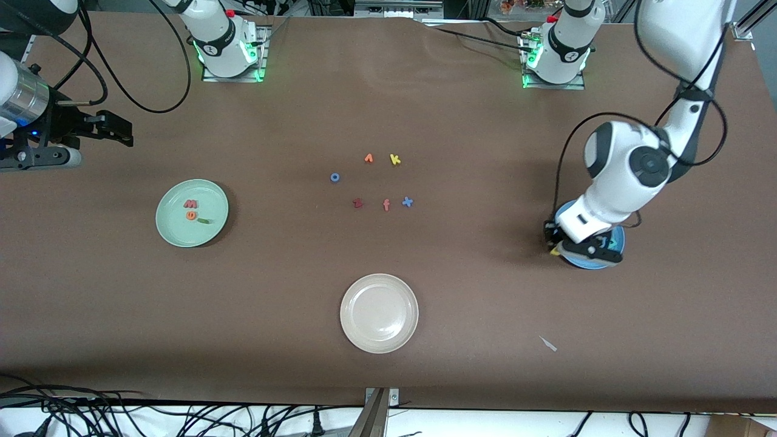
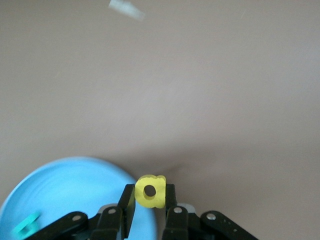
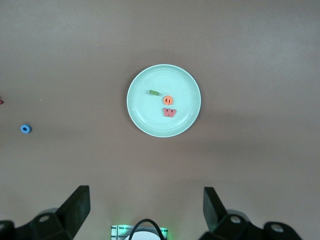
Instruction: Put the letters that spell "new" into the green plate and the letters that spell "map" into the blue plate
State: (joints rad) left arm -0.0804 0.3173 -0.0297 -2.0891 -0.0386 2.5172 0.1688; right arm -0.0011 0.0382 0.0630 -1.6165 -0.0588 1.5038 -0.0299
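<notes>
My left gripper (image 2: 149, 193) is shut on the yellow a (image 2: 156, 199). It holds the letter just over the rim of the blue plate (image 2: 75, 190), on the side toward the right arm's end. A teal p (image 2: 26, 226) lies in that plate. In the front view the left gripper (image 1: 555, 249) and arm cover most of the blue plate (image 1: 586, 262). The green plate (image 1: 176, 227) holds the pinkish w (image 1: 190, 204), orange e (image 1: 191, 214) and green n (image 1: 204, 221). My right gripper (image 1: 118, 129) waits open, high over the table near the green plate (image 3: 145, 112).
Loose letters lie mid-table: an orange one (image 1: 368, 158), yellow k (image 1: 395, 159), blue o (image 1: 334, 177), dark red z (image 1: 357, 203), salmon f (image 1: 386, 204), blue x (image 1: 407, 201). A beige plate (image 1: 379, 331) sits nearer the camera. A white scrap (image 1: 548, 343) lies nearby.
</notes>
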